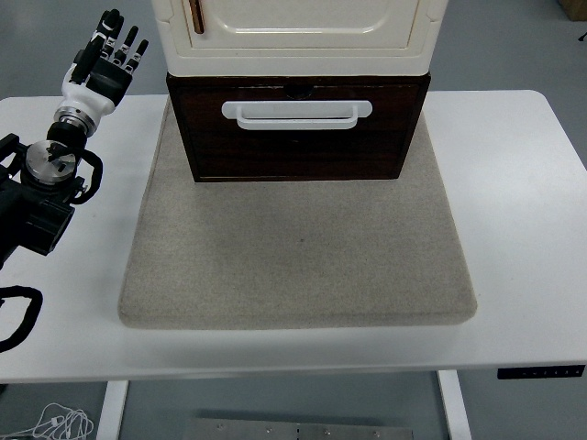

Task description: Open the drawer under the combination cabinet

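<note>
A cream cabinet (298,32) stands at the back of the table on a dark brown drawer (298,137). The drawer front carries a white bar handle (296,114) and does not stick out past the cabinet's face. My left hand (108,53) is raised at the far left, well to the left of the drawer and touching nothing. Its fingers (122,41) are spread and hold nothing. The right arm is out of view.
A grey felt mat (298,247) lies under the cabinet and covers the middle of the white table (523,229). The cabinet door has a brown vertical handle (195,14). A loose black cable (18,316) loops at the left edge.
</note>
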